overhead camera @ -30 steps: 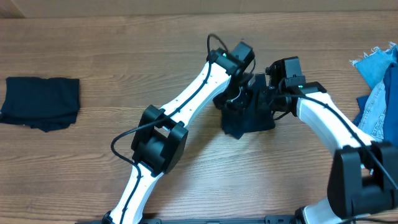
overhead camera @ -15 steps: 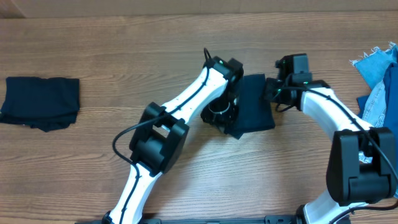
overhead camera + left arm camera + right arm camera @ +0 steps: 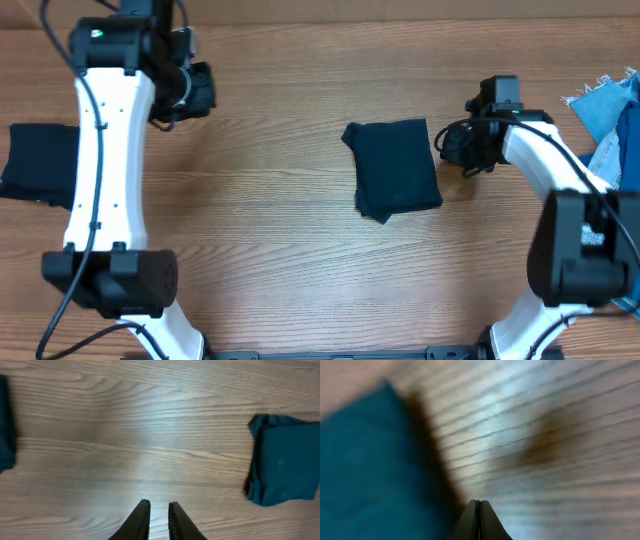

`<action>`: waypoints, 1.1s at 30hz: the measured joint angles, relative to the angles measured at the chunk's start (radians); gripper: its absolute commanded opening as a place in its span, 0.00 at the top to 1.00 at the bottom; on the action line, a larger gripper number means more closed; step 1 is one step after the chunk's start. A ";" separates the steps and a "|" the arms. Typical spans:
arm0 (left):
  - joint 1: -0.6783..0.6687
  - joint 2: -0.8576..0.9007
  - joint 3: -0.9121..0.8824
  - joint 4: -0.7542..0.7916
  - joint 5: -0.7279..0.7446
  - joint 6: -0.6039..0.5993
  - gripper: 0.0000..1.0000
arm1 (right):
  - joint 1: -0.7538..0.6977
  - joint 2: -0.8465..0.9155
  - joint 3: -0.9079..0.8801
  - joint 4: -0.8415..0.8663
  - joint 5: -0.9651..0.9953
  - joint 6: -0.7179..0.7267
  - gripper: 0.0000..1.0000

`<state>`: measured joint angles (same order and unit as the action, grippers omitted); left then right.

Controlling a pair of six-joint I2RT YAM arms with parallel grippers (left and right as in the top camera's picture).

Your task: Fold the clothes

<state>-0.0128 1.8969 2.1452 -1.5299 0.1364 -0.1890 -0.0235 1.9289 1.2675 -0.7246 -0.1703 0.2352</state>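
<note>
A folded dark navy garment (image 3: pixel 395 168) lies flat mid-table, with nothing touching it; it shows at the right of the left wrist view (image 3: pixel 287 465) and, blurred, at the left of the right wrist view (image 3: pixel 365 460). A second folded navy garment (image 3: pixel 35 165) lies at the far left, partly behind the left arm, its edge showing (image 3: pixel 4 425). My left gripper (image 3: pixel 198 90) hovers at the back left, its jaws a narrow gap apart and empty (image 3: pixel 159 506). My right gripper (image 3: pixel 450 145) sits just right of the middle garment, shut and empty (image 3: pixel 478 505).
Light-blue denim pieces (image 3: pixel 610 125) with frayed edges are piled at the right edge of the table, behind the right arm. Bare wooden tabletop (image 3: pixel 260 200) stretches between the two navy garments.
The left arm has swung from the middle garment to the back left. The right gripper has pulled back to the right. The middle garment now lies alone, let go.
</note>
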 measured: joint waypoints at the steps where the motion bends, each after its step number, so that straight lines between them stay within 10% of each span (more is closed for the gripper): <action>1: 0.013 -0.022 -0.001 -0.001 -0.001 0.009 0.75 | 0.005 0.021 -0.002 0.003 0.005 0.000 0.96; 14: 0.109 -0.431 -0.003 -0.062 -0.190 -0.004 0.60 | 0.381 0.060 -0.002 0.029 -0.008 -0.004 0.96; 26: 0.243 -0.522 -0.003 -0.100 -0.207 -0.032 0.55 | 0.184 0.068 -0.003 0.195 0.031 0.034 0.96; 33: 0.243 -0.522 -0.003 -0.098 -0.200 -0.045 0.54 | 0.315 0.129 0.008 0.317 -0.108 0.100 0.96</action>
<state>0.2298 1.3746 2.1418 -1.6279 -0.0639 -0.2340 0.2916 2.0583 1.2755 -0.4080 -0.2787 0.3347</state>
